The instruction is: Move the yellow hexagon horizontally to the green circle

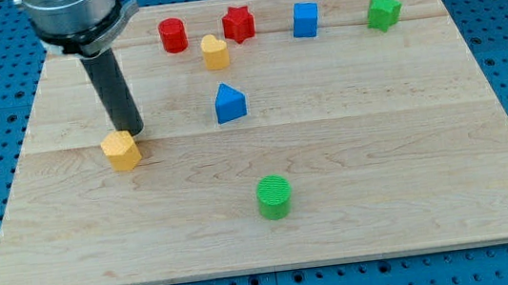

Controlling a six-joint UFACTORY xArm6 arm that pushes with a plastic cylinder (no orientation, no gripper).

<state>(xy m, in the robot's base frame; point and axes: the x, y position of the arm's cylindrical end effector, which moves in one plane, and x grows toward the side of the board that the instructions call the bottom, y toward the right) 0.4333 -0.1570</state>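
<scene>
I'm seeing my tip point(135, 131) sitting at one o'clock of the yellow hexagon point(122, 150), just beside it; the green circle point(274, 196) is lying well apart at four o'clock. My tool is a bare rod, holding nothing.

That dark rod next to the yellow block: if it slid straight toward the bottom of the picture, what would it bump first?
Probably the yellow hexagon: my tip sits just above and slightly right of it, so it might only clip its right edge.

My tip point(135, 130) sits just above-right of the yellow hexagon point(122, 150); the green circle point(275, 197) lies well apart, lower right.
</scene>
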